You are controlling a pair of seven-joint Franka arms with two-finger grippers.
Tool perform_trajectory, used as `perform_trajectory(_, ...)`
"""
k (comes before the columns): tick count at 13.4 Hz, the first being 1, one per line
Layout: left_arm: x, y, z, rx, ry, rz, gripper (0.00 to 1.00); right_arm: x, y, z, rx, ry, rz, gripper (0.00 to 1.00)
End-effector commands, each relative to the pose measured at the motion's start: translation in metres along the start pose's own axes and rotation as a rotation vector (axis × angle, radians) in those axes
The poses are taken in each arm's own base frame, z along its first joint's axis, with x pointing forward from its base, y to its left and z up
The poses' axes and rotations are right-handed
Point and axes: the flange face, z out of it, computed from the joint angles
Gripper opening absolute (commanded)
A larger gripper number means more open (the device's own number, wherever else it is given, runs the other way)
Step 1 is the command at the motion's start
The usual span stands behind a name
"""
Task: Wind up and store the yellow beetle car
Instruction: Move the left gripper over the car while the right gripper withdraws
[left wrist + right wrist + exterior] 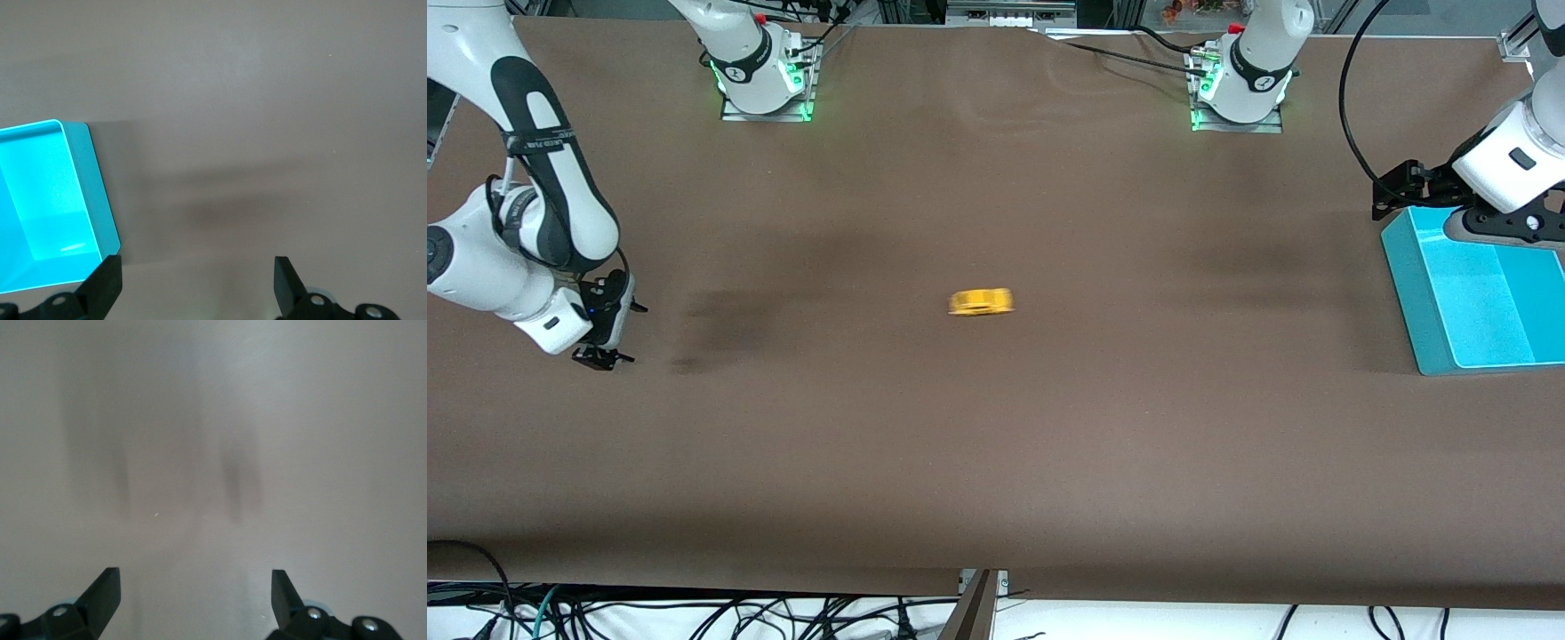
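The yellow beetle car sits alone on the brown table near its middle, and shows as a smeared yellow shape. It is in neither wrist view. My right gripper is open and empty, low over the table at the right arm's end, well apart from the car. Its wrist view shows only bare table between its fingers. My left gripper is open and empty at the left arm's end, over the table beside the teal bin. The bin's corner shows in the left wrist view next to that gripper.
The teal bin is open-topped with nothing showing in it. The two arm bases stand along the table's edge farthest from the front camera. Cables hang below the table's near edge.
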Motion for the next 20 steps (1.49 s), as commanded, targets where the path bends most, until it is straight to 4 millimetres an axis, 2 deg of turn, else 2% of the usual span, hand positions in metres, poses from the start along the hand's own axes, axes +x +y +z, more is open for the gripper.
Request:
perform_trajectory(1,-0.001,-0.001,-0.004,0.008,-0.028,0.0,1.0,0.016,0.011,-0.034,0.026,0.024,0.169,1.0)
perform_trajectory(2,-0.002,0.001,-0.002,0.005,-0.043,0.004,1.0,0.03,0.01,-0.044,0.036,0.024,0.236,1.0)
perform_trajectory(4,-0.004,0.006,-0.002,0.006,-0.055,0.013,1.0,0.045,0.01,-0.055,0.04,0.018,0.367,1.0)
perform_trajectory(7,-0.004,0.011,-0.003,0.003,-0.054,0.023,1.0,0.076,0.019,-0.079,0.078,0.006,0.514,1.0)
perform_trajectory(11,-0.007,0.013,-0.002,-0.001,-0.069,0.03,1.0,0.13,0.023,-0.118,0.142,-0.056,0.853,1.0)
perform_trajectory(13,-0.007,0.014,-0.001,-0.014,-0.072,0.043,1.0,0.144,0.023,-0.133,0.153,-0.08,1.006,1.0)
perform_trajectory(15,-0.008,0.014,0.003,-0.018,-0.079,0.141,1.0,0.162,0.023,-0.164,0.163,-0.102,1.1,1.0)
perform_trajectory(16,-0.008,0.014,0.01,-0.024,-0.093,0.191,1.0,0.173,0.022,-0.191,0.152,-0.103,1.152,1.0)
perform_trajectory(18,-0.007,0.013,0.022,-0.03,-0.115,0.267,1.0,0.186,0.014,-0.232,0.14,-0.108,1.229,1.0)
perform_trajectory(20,-0.011,0.006,0.047,-0.045,-0.166,0.423,1.0,0.183,0.012,-0.248,0.148,-0.114,1.226,1.0)
